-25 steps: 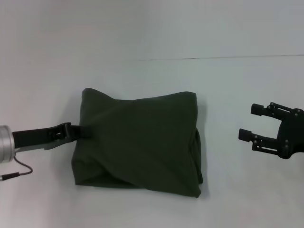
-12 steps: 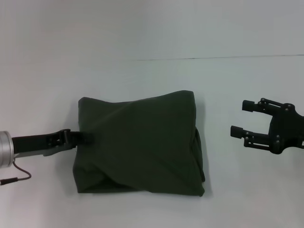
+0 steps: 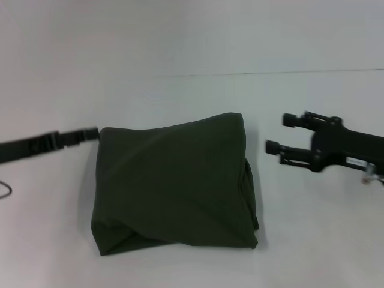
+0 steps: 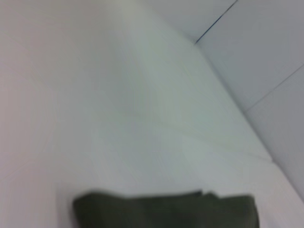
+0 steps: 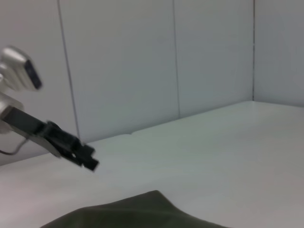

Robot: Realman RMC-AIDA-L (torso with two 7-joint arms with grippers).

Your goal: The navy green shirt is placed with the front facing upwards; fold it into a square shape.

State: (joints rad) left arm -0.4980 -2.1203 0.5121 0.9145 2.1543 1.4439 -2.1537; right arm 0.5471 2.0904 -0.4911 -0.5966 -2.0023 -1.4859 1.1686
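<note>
Plain dark olive-green shirt (image 3: 174, 183); black end effectors (image 3: 277, 133); white table (image 3: 180, 36).

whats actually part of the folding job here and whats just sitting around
Part of the job:
- navy green shirt, lying folded into a rough square, plain side up
- left gripper, by the shirt's far left corner
- right gripper, open, just right of the shirt

Just there:
- white table
- thin cable at the table's left edge

A plain white desk (image 3: 180, 48) fills the head view. Behind it stands a pale wall (image 5: 142, 61) of flat panels with thin dark seams. A thin line (image 3: 270, 73) crosses the far side, probably a seam in the desk top.
</note>
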